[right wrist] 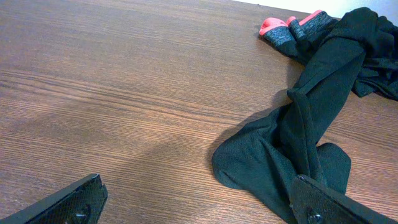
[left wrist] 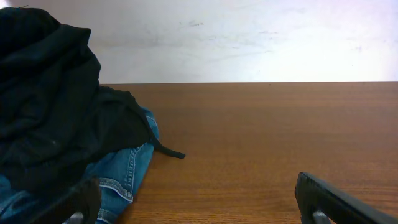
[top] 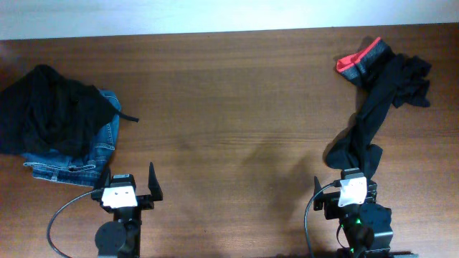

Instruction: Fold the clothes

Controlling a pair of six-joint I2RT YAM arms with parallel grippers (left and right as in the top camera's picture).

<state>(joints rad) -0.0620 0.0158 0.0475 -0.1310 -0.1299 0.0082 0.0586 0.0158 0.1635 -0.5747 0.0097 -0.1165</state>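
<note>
At the near edge of the desk both claws are held up off the wood. The left claw is spread wide with nothing between its 2 fingers, and bare wood lies ahead of it. The right claw is spread just as wide and grips nothing. The foot end of the clothes lies just ahead of it, towards its right finger. Whether cloth and finger touch cannot be told.

The clothes are 1 soft black long-legged garment on the right side of the desk. From that near end they run away from the right claw as a narrow, twisted strip. Farther back they spread into a crumpled bunch near the far right corner. The red and grey waistband lies at the far end, just left of the bunch.

On the left side, beyond and to the left of the left claw, a pair of blue jeans lies crumpled. A plain black garment is heaped on top of the jeans and reaches farther back. A thin black cord trails from it onto the wood. The middle of the desk, between the 2 piles, shows only wood grain. Beyond the far edge stands a pale wall.
</note>
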